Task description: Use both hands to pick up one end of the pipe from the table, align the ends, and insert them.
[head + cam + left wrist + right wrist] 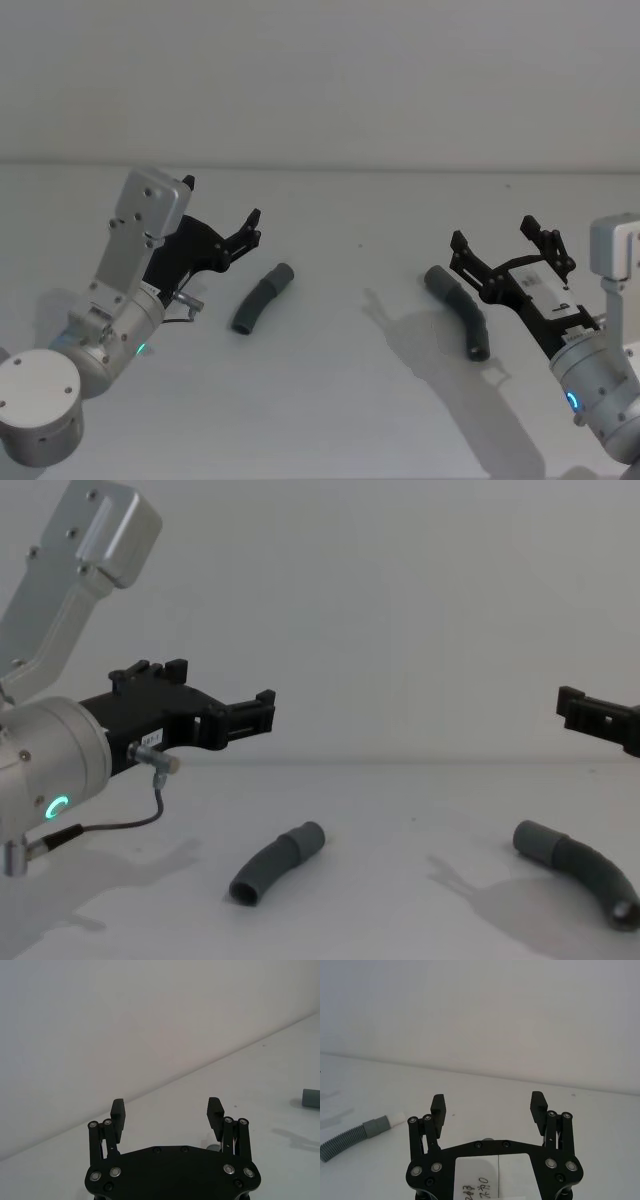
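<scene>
Midway across the table [330,400], the shorter pipe piece [262,298] lies left of centre and the longer piece [460,312] lies right. Above them hover the left gripper [167,1110] and right gripper [489,1105], fingers spread, pointing toward the far edge.

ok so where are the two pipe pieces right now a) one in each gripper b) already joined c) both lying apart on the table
C: the shorter piece and the longer piece lie apart on the table, with the left gripper and right gripper open and empty.

site: test lab (likely) | bare white table [300,410] | blank wall [320,80]
</scene>
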